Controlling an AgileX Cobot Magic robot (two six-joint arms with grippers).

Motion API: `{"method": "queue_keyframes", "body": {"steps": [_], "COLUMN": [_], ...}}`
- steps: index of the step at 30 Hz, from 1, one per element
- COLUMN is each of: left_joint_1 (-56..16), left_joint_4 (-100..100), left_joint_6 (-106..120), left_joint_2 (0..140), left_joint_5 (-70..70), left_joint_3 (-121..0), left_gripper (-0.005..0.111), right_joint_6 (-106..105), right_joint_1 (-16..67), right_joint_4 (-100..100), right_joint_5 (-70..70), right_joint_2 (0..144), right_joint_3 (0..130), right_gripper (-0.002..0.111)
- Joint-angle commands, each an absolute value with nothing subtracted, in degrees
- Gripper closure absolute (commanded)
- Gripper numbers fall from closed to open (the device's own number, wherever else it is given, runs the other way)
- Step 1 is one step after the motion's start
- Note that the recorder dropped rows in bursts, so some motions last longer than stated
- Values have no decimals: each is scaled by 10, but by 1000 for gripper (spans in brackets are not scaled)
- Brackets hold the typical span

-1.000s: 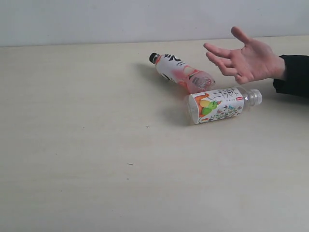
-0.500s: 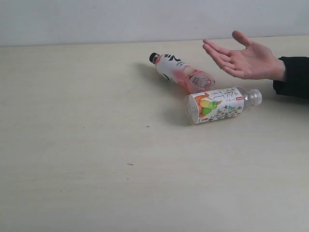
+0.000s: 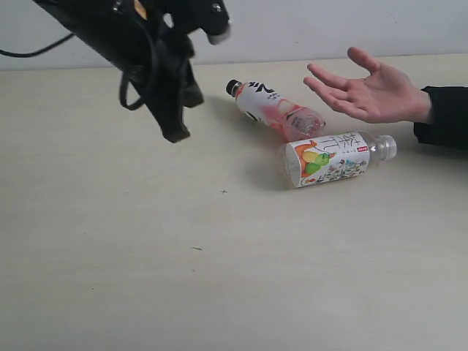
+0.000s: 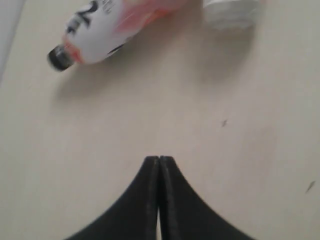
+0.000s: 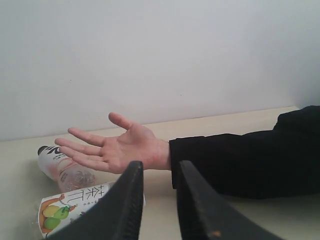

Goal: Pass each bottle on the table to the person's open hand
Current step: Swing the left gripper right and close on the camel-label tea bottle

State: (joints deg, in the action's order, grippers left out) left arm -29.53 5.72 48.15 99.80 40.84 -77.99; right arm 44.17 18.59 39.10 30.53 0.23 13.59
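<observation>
Two bottles lie on their sides on the table (image 3: 219,278). The pink-white bottle (image 3: 274,110) with a black cap also shows in the left wrist view (image 4: 107,30) and the right wrist view (image 5: 62,167). The fruit-label bottle (image 3: 333,159) lies in front of it (image 5: 75,207). The person's open hand (image 3: 365,91) hovers palm up behind them (image 5: 117,147). My left gripper (image 3: 175,131) hangs shut and empty, left of the pink-white bottle (image 4: 159,160). My right gripper (image 5: 160,167) is open, out of the exterior view, facing the hand.
The person's black sleeve (image 3: 446,113) reaches in from the right edge (image 5: 240,160). A pale wall (image 3: 292,29) runs behind the table. Tiny dark specks (image 3: 224,191) mark the surface.
My left arm has come into the exterior view from the upper left. The hand is still open, palm up. The bottles have not moved.
</observation>
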Motion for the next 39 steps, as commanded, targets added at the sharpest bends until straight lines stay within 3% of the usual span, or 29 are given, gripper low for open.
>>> {"method": "queue_keyframes", "body": {"steps": [1, 10, 24, 32, 35, 36, 37, 38, 39], "left_joint_1": [-339, -412, -422, -422, -422, -422, -422, -422, -422], "left_joint_4": [186, 233, 118, 114, 114, 114, 114, 114, 113], "left_joint_6": [602, 604, 391, 383, 383, 383, 383, 383, 383], "left_joint_2": [1021, 1072, 1217, 1277, 1278, 1278, 1278, 1278, 1279], "left_joint_5": [407, 287, 356, 421, 417, 414, 415, 413, 413], "left_joint_3": [-788, -801, -990, -1067, -1067, -1067, -1067, -1067, -1067], "left_gripper": [107, 107, 107, 107, 97, 82, 76, 59, 55], "right_joint_6": [440, 440, 440, 440, 440, 440, 440, 440, 440], "right_joint_1": [187, 187, 187, 187, 187, 187, 187, 187, 187], "right_joint_4": [392, 392, 392, 392, 392, 392, 392, 392, 392], "right_joint_5": [302, 302, 302, 302, 302, 302, 302, 302, 302], "right_joint_2": [0, 0, 0, 0, 0, 0, 0, 0, 0], "right_joint_3": [135, 135, 135, 135, 135, 135, 135, 135, 135], "right_gripper": [83, 83, 83, 83, 83, 83, 83, 83, 83]}}
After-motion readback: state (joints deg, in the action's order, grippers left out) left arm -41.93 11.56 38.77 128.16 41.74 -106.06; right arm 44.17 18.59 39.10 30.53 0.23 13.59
